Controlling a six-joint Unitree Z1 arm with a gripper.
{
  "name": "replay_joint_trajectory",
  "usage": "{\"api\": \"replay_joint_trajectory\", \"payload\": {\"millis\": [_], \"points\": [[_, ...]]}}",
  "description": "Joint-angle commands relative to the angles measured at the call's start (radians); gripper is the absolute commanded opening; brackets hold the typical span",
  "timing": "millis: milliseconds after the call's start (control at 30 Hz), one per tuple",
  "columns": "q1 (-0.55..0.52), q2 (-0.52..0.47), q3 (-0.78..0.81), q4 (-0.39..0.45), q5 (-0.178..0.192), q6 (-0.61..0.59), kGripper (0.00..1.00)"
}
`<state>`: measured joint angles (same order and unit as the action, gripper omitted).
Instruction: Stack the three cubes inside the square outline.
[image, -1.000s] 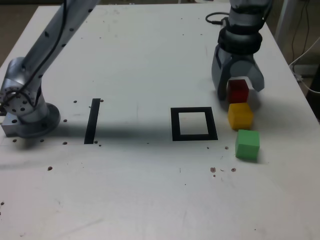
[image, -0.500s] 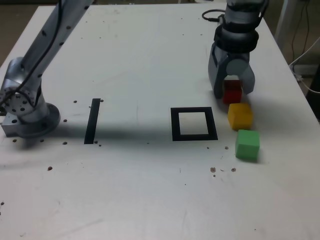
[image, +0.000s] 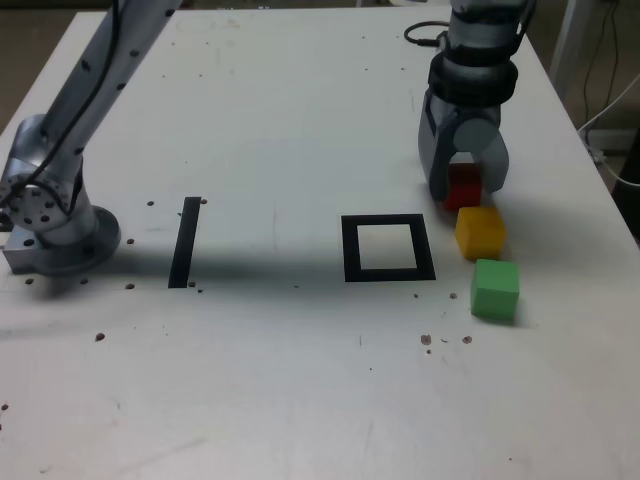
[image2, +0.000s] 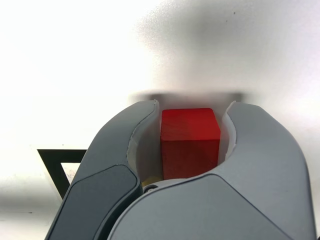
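Note:
The red cube (image: 462, 193) rests on the white table at the exterior view's right, and my gripper (image: 464, 186) stands over it, shut on it from both sides. In the wrist view the red cube (image2: 190, 142) fills the gap of the gripper (image2: 191, 125), both grey fingers (image2: 140, 135) pressing its sides. Just in front of the red one lies the yellow cube (image: 480, 231), then the green cube (image: 494, 289). The square outline (image: 350, 248) of black tape is empty, left of the yellow cube; one corner of the outline (image2: 55, 155) shows in the wrist view.
A straight black tape strip (image: 185, 241) lies left of the outline. The arm's base (image: 55, 215) stands at the table's left edge. Cables (image: 610, 110) hang beyond the table's right edge. Small dark specks (image: 445, 340) dot the table's surface.
The jaws have closed from wide open onto the red cube. The gripper shifted slightly toward the exterior view's left. The yellow and green cubes have not moved.

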<state>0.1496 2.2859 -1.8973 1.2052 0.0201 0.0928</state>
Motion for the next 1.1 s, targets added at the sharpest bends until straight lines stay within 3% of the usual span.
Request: {"api": "replay_joint_trajectory", "payload": {"millis": [0,300,467,800,1067], "points": [[-0.001,-0.030,0.003,-0.005,0.010,-0.001,0.23],[-0.001,-0.140,0.053,0.039,0.024,0.000,0.22],[-0.013,-0.230,0.178,0.051,0.019,0.002,0.22],[-0.134,-0.331,0.459,-0.077,0.009,-0.060,0.22],[-0.190,-0.345,0.523,-0.139,-0.001,-0.117,0.23]]}}
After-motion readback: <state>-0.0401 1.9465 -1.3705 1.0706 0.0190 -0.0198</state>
